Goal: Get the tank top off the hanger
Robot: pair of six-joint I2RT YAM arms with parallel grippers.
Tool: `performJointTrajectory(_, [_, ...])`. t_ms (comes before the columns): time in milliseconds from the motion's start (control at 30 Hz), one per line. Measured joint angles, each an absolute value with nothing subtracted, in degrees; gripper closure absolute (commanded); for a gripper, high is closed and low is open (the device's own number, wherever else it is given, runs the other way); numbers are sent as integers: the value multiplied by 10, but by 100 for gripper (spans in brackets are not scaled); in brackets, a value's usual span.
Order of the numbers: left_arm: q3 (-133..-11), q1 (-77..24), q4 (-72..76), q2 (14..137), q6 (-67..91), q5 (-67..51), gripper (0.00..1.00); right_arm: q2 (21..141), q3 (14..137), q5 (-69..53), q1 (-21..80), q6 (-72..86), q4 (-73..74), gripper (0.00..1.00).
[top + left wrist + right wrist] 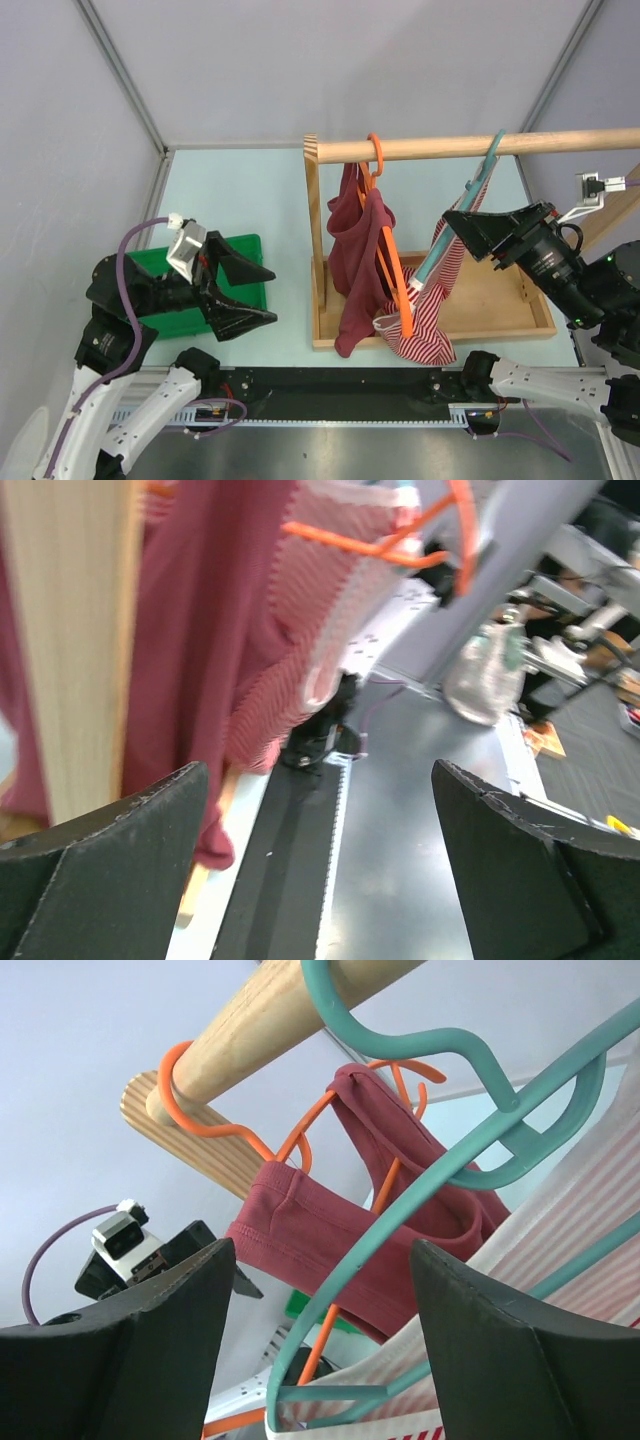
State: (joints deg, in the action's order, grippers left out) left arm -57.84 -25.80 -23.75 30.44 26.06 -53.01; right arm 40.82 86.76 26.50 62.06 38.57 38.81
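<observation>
With the red-and-white striped tank top [428,338] on the teal plastic hanger [489,160] near the right edge of the counter [250,190], the right gripper [318,1270], jaws wide around the hanger's arm, should, I think, pinch only the strap fabric, not the plastic; the left gripper [270,295] has its jaws wide and empty.

Bare table [250,190] lies open ahead of my left gripper [273,295], but the rack's upright post [313,230] bars a straight path to the maroon tank top [350,230]. My right gripper [452,225] is crowded: teal hanger [430,1200] between its fingers, rail [470,146] overhead, striped top [425,335] just beside.
</observation>
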Motion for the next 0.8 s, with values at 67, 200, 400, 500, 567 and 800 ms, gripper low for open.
performJointTrajectory(67, [-584, -258, -220, 307, 270, -553, 6, 408, 863, 265, 621, 392, 382, 28])
performJointTrajectory(200, [-595, -258, -192, 326, 289, -583, 10, 408, 849, 266, 621, 408, 380, 28])
performJointTrajectory(400, [-605, -258, -170, 361, 302, -603, 15, 406, 831, 279, 621, 441, 380, 38])
performJointTrajectory(500, [-608, -258, -165, 370, 310, -607, 17, 401, 822, 285, 621, 459, 380, 45])
performJointTrajectory(567, [-614, -259, -161, 375, 314, -609, 19, 397, 815, 290, 621, 476, 378, 47])
performJointTrajectory(800, [-655, -274, -141, 402, 316, -622, 24, 387, 795, 297, 621, 521, 361, 49])
